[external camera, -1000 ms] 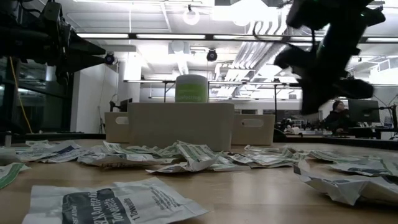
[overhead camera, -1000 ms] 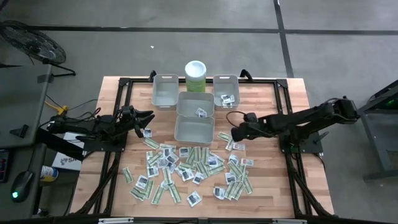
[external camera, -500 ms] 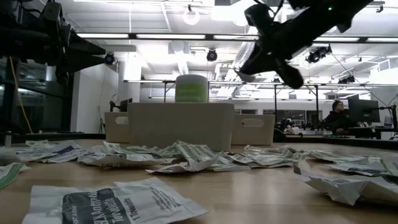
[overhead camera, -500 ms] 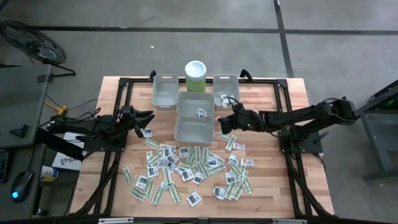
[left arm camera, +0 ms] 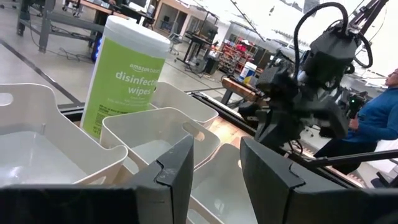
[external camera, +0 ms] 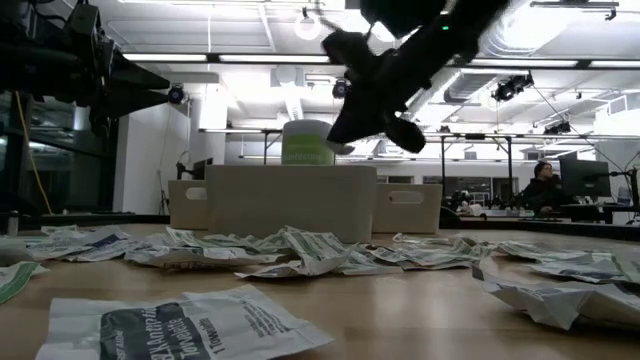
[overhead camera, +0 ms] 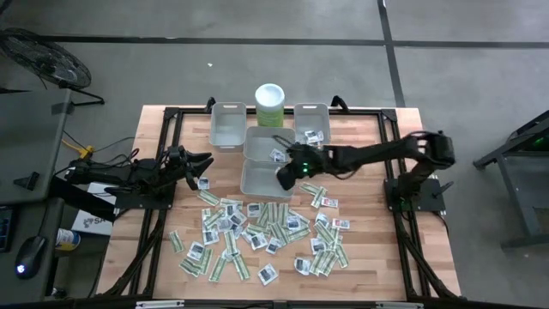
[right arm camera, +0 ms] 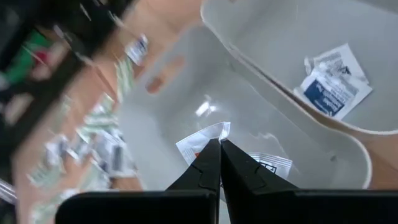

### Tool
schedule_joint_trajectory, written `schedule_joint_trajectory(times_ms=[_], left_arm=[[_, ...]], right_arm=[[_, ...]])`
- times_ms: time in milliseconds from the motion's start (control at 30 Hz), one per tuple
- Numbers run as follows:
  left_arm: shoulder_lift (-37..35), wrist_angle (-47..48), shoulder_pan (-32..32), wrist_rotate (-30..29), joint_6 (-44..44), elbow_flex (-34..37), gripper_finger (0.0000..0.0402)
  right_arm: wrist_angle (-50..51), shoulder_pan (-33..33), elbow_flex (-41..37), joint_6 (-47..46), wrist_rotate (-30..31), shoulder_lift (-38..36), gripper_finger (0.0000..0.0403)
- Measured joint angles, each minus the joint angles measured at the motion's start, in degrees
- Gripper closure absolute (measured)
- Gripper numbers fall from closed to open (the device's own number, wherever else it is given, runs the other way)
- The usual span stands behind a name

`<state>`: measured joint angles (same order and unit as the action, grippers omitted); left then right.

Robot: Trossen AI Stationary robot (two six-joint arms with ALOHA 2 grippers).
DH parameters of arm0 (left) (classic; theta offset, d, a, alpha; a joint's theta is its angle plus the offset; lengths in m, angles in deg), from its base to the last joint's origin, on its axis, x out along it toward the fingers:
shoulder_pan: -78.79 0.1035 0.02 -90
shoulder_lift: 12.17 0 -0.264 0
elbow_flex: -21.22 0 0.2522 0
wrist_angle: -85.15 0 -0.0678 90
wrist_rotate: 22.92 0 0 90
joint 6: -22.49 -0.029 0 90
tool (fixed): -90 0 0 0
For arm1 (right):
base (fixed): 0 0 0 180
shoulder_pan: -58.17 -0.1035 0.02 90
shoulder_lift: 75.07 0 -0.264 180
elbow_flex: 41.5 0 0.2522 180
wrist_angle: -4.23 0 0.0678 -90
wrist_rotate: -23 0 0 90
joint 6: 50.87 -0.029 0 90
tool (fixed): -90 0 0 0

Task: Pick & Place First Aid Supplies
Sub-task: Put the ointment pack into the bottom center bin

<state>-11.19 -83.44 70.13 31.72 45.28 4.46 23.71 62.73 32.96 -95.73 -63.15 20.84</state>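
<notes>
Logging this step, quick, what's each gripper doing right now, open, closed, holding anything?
Left gripper: open, empty, waiting at the table's left side.
Right gripper: shut on a white packet, over the near grey bin.

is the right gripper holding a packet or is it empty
Holding one. The right gripper is shut on a white packet, pinched at its fingertips above the grey bin nearest the pile.

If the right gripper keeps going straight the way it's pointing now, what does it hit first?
Most likely the floor of the near grey bin. The right gripper, shut on a white packet, points down into that bin in its wrist view, nothing between. The high view places it over the bin's right edge; depth is unclear.
</notes>
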Motion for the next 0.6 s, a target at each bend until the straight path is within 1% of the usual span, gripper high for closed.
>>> schedule_joint_trajectory(times_ms=[133,233,467,600], left_arm=[[0.0,0.46,0.0,0.0,0.0,0.0,0.027],[-0.01,0.97,0.01,0.0,0.01,0.01,0.027],[0.01,1.6,0.01,-0.01,0.0,-0.01,0.027],[0.01,2.61,0.0,0.0,0.02,-0.01,0.027]], right_arm=[[6.21,-0.02,5.67,3.89,-1.94,4.57,0.0402],[9.46,-0.02,8.35,6.25,-2.95,7.01,0.0403],[12.19,-0.02,8.82,7.51,-4.68,8.41,0.0401],[12.5,-0.04,8.82,7.46,-4.69,8.41,0.0388]])
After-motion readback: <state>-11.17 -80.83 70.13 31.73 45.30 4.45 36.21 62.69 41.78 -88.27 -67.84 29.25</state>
